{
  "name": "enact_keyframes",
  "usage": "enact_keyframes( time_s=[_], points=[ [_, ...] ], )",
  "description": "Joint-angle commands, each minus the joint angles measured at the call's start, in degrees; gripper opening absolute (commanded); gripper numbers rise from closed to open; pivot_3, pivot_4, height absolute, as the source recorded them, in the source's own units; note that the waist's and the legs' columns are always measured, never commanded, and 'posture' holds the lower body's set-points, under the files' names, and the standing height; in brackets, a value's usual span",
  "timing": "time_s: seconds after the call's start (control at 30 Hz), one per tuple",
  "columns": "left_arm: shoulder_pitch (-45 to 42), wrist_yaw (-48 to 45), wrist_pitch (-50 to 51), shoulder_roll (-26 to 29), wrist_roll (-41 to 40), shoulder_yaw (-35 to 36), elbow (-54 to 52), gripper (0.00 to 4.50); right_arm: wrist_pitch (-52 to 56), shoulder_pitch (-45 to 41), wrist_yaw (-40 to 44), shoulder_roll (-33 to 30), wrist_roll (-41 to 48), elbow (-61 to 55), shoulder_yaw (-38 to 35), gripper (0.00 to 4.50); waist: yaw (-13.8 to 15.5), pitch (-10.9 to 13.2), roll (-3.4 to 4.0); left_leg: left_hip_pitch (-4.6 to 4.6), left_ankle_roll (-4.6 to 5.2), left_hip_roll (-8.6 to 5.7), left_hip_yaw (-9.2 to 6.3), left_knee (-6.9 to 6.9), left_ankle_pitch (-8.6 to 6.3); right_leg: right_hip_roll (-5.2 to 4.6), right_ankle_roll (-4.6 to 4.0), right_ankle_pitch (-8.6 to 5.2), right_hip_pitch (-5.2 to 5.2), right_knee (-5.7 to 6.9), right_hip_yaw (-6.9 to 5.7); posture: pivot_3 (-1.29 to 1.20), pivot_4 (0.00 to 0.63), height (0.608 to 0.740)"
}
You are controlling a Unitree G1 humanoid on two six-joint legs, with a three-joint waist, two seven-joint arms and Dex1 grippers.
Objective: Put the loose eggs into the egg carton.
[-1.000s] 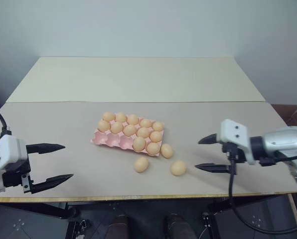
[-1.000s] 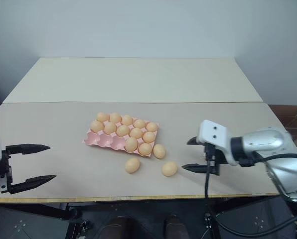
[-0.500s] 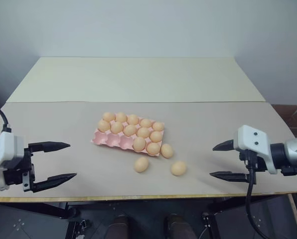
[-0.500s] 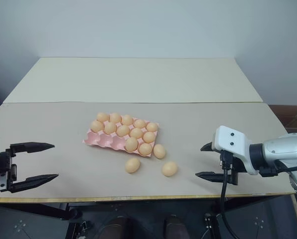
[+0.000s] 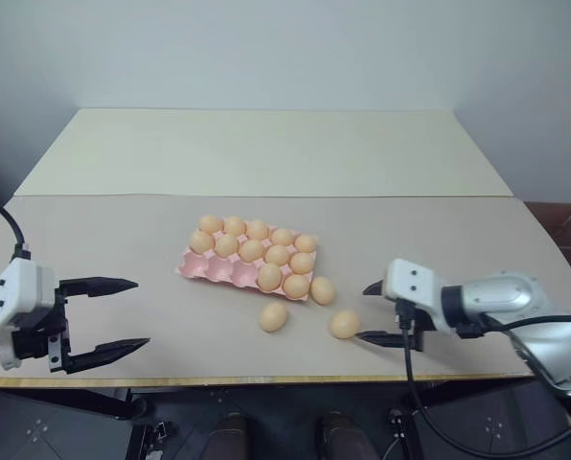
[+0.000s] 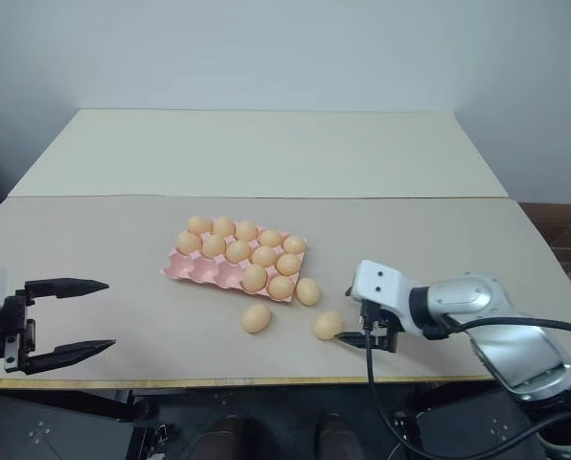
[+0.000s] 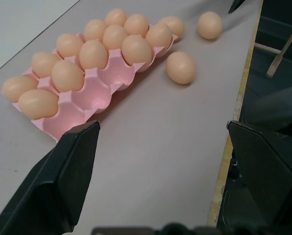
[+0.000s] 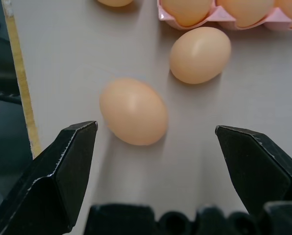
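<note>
The pink egg carton (image 5: 207, 269) lies mid-table with several eggs in it; three cups at its front left are bare. Three loose eggs rest on the table: one against the carton's right end (image 5: 322, 290), one in front of it (image 5: 273, 316), and one further right (image 5: 343, 325). My right gripper (image 5: 367, 311) is open, low over the table, its tips just right of that last egg (image 8: 133, 111), which lies ahead of the fingers and untouched. My left gripper (image 5: 138, 313) hangs open and empty near the front left edge, far from the carton (image 7: 94, 93).
The table's front edge (image 5: 266, 379) runs a short way in front of the nearest loose eggs. A second, paler board (image 5: 266, 153) extends the surface at the back. A black cable (image 5: 415, 383) hangs from my right wrist below the edge.
My right gripper swung out to the right, then came back left and lower, ending right beside the rightmost loose egg. The left gripper, the eggs and the carton have stayed put.
</note>
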Motion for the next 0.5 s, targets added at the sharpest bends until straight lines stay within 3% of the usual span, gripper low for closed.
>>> enact_keyframes(
  time_s=[0.03,0.23,0.33,0.5],
  points=[
    [0.7,0.2,-0.5,0.6,0.2,2.1,-1.8,4.50,-1.6,-2.0,-0.4,1.5,-1.2,-0.3,1.5,4.47,0.0,0.0,0.00,0.02,0.00,0.00,0.00,0.00,0.00,0.00,0.00,0.00,0.00,0.01,0.01,0.00,0.150,0.740],
    [2.3,0.7,-0.5,0.1,0.2,3.0,-2.8,4.50,-2.3,-2.6,0.0,3.1,-3.6,1.5,4.9,4.47,0.0,0.0,0.00,0.03,0.00,0.00,0.00,0.01,0.00,0.01,0.00,0.00,0.02,0.03,0.00,0.00,0.150,0.740],
    [3.4,1.0,-0.7,-0.2,0.6,3.3,-3.3,4.50,-2.9,-2.4,-0.1,3.4,-4.8,2.3,6.3,3.92,0.0,0.0,0.00,0.03,0.00,0.00,0.00,0.01,0.00,0.00,0.00,0.00,0.02,0.02,0.01,0.00,0.150,0.740],
    [3.8,1.4,-0.9,-0.3,0.5,3.3,-3.4,4.50,-3.4,-2.1,-0.4,3.7,-5.7,2.2,6.0,2.27,0.0,0.0,0.00,0.05,0.00,0.01,0.00,0.01,0.00,0.02,0.00,0.00,0.02,0.06,0.01,0.00,0.150,0.740]
  ],
)
